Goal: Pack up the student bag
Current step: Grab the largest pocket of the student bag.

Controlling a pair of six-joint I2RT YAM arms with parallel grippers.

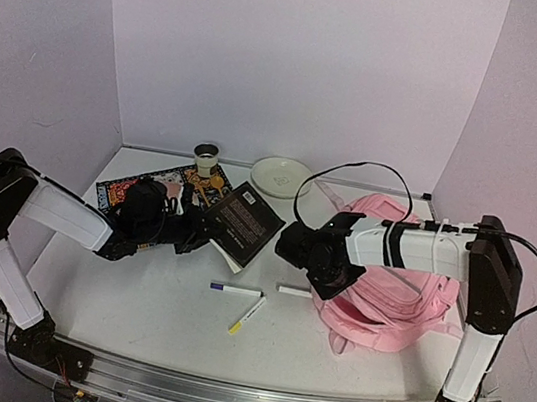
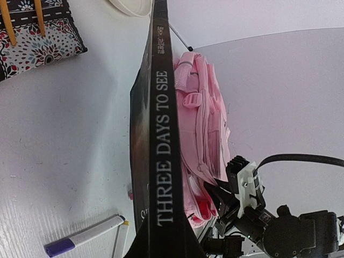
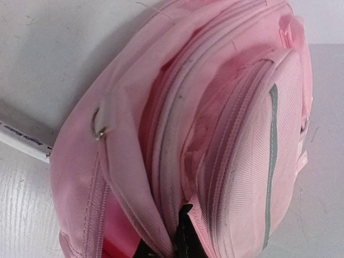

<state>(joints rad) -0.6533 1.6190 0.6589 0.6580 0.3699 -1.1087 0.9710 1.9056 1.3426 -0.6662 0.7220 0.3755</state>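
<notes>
The student bag (image 1: 406, 292) is a pink backpack lying on the right of the table, its opening towards the middle. My right gripper (image 1: 324, 270) is shut on the fabric edge of that opening; in the right wrist view a black fingertip (image 3: 185, 236) is pinched between pink folds of the bag (image 3: 231, 134), and red lining shows inside. My left gripper (image 1: 197, 236) is shut on a black book (image 1: 245, 223), held just left of the bag. The left wrist view shows its spine (image 2: 164, 134), reading "THREE DAYS TO SEE", with the bag (image 2: 201, 123) right behind it.
A patterned placemat lies at the back left, with a small cup (image 1: 206, 158) and a white plate (image 1: 280, 175) behind it. A purple-capped marker (image 1: 235, 289), a yellow-tipped pen (image 1: 246, 314) and a white pen (image 1: 294, 290) lie in front of the book.
</notes>
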